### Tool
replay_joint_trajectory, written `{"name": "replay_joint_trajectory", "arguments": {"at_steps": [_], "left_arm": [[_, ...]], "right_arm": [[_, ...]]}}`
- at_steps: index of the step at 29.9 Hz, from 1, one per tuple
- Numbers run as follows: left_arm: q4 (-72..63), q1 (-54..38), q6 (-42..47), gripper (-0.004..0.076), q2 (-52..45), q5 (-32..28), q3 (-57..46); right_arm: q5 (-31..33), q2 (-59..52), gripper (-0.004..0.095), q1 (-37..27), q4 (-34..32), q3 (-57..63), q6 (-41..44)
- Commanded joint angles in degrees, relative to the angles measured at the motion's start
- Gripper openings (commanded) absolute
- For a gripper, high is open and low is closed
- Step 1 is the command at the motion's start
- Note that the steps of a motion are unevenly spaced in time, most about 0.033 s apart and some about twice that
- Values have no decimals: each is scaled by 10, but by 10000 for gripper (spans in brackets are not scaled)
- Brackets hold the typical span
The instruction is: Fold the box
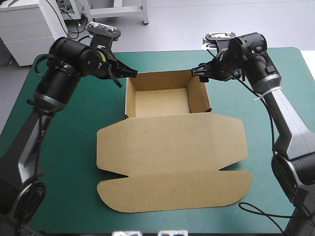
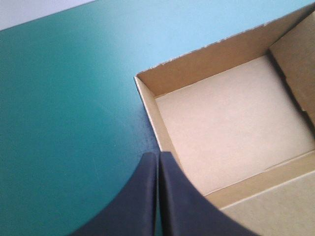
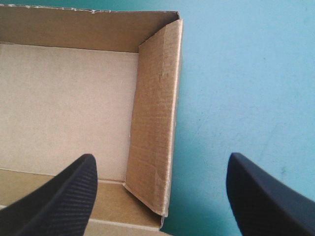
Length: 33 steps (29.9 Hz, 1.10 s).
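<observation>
The brown box (image 1: 161,102) stands as an open tray at the table's middle, its walls raised. Its lid (image 1: 172,147) lies flat toward the near edge, with a rounded flap (image 1: 172,189) beyond the fold. My left gripper (image 1: 132,73) hovers at the tray's far left corner, fingers shut in one point. In the left wrist view that gripper (image 2: 158,155) sits just over the left wall (image 2: 147,105). My right gripper (image 1: 199,70) is at the far right corner, open. In the right wrist view it (image 3: 161,156) straddles the right wall (image 3: 152,123), nothing gripped.
The teal-green cover (image 1: 64,162) lies bare to the left and right of the box. The table's far edge runs close behind both grippers.
</observation>
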State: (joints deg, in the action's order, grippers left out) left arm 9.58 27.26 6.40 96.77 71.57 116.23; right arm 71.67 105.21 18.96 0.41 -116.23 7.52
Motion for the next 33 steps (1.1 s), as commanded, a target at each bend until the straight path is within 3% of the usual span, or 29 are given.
{"name": "replay_joint_trajectory", "arguments": {"at_steps": [1,8,18,33], "left_arm": [[-4,5,-13,-7,-72,23,17],[-4,5,-42,-7,-195,23,-48],[7,5,-68,-7,-420,14,-306],[-7,5,-43,-7,-785,-112,-691]], "right_arm": [[-2,-38,679,-3,-1,-18,-1],[-2,-38,679,-3,-4,-18,-2],[-2,-31,679,-3,-22,-18,-3],[-2,78,678,-3,-1,-17,-3]]}}
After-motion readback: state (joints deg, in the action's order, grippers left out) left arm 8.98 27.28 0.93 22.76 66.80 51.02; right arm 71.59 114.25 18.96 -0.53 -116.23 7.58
